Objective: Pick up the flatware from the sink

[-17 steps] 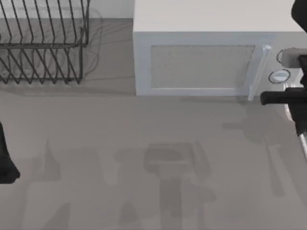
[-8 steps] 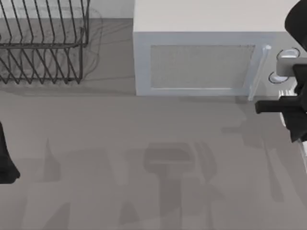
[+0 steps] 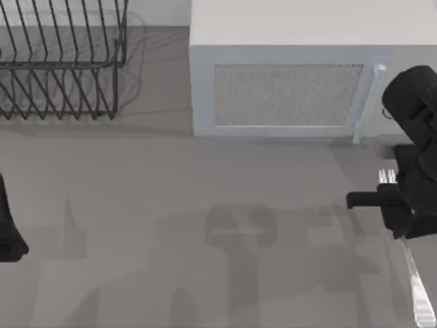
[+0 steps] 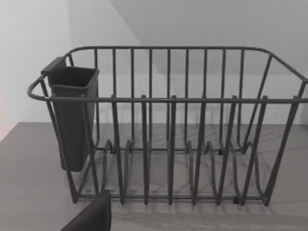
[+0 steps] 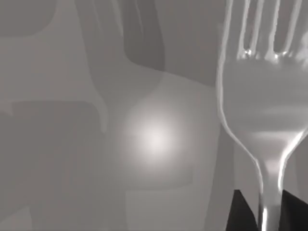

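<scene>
Right gripper (image 3: 404,217) sits over the right side of the counter, in front of the microwave's (image 3: 287,75) handle end. The flatware (image 3: 418,283), a silver fork, runs straight through it: tines poke out on the microwave side of the hand, and the long thin handle trails out the opposite way, toward the near edge of the counter.

Right wrist view: fork head (image 5: 263,86) looms just ahead of the hand, and the neck drops between two dark finger (image 5: 240,211) shapes that flank it closely. The jaws look closed onto the neck, gripping just behind the head. Contact itself is hard to confirm, so this is a judgement from how tightly the dark shapes bracket the metal.

Why there: the neck is the narrowest stiff part, and two fingers can close fully across it. The cost is balance. Most of the handle's length hangs off one side of the hand, so the fork may tip handle-down while held.

No basin is to be seen; the fork appears level with the flat grey surface (image 3: 205,205). Whether it rests on that surface or hangs just clear of it I cannot tell.

Left gripper (image 3: 8,236) is parked at the left edge of the counter, well away from the fork. Its camera faces the black wire rack (image 4: 168,134) with its dark cup (image 4: 72,115) clipped at one end. Its fingers' state cannot be made out.

Stage, as I read it: grasp made and fork carried here, release still to come.
</scene>
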Controlling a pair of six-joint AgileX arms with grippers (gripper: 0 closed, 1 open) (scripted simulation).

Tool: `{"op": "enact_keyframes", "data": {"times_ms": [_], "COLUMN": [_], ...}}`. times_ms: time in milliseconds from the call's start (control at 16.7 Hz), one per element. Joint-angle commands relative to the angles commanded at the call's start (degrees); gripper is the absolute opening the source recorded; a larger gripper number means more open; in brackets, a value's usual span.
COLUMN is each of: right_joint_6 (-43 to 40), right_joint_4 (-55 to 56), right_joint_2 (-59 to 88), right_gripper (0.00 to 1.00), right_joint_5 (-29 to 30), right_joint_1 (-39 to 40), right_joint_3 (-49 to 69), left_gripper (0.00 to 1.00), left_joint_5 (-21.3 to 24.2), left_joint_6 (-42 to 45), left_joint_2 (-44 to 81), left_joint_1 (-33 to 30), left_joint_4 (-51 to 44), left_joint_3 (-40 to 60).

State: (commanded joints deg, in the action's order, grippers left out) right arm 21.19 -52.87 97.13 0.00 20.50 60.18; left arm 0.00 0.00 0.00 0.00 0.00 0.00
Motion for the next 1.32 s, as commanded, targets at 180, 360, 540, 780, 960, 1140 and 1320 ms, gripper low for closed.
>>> {"op": "enact_keyframes", "data": {"times_ms": [180, 360, 540, 780, 960, 1140, 1320], "right_joint_6": [0.0, 0.0, 0.0, 0.0, 0.0, 0.0, 0.0], "right_joint_4": [0.6, 0.6, 0.6, 0.6, 0.6, 0.6, 0.6], "right_joint_2": [0.2, 0.2, 0.2, 0.2, 0.2, 0.2, 0.2], "right_gripper": [0.00, 0.08, 0.30, 0.60, 0.83, 1.00, 1.00], "right_joint_5": [0.0, 0.0, 0.0, 0.0, 0.0, 0.0, 0.0], "right_joint_1": [0.0, 0.0, 0.0, 0.0, 0.0, 0.0, 0.0], "right_joint_3": [-0.6, -0.6, -0.6, -0.6, -0.6, -0.6, -0.6], "left_gripper": [1.00, 1.00, 1.00, 1.00, 1.00, 1.00, 1.00], "left_joint_5": [0.0, 0.0, 0.0, 0.0, 0.0, 0.0, 0.0], "left_joint_6": [0.0, 0.0, 0.0, 0.0, 0.0, 0.0, 0.0], "left_joint_2": [0.0, 0.0, 0.0, 0.0, 0.0, 0.0, 0.0], "left_joint_1": [0.0, 0.0, 0.0, 0.0, 0.0, 0.0, 0.0], "left_joint_4": [0.0, 0.0, 0.0, 0.0, 0.0, 0.0, 0.0], "left_joint_3": [0.0, 0.0, 0.0, 0.0, 0.0, 0.0, 0.0]}}
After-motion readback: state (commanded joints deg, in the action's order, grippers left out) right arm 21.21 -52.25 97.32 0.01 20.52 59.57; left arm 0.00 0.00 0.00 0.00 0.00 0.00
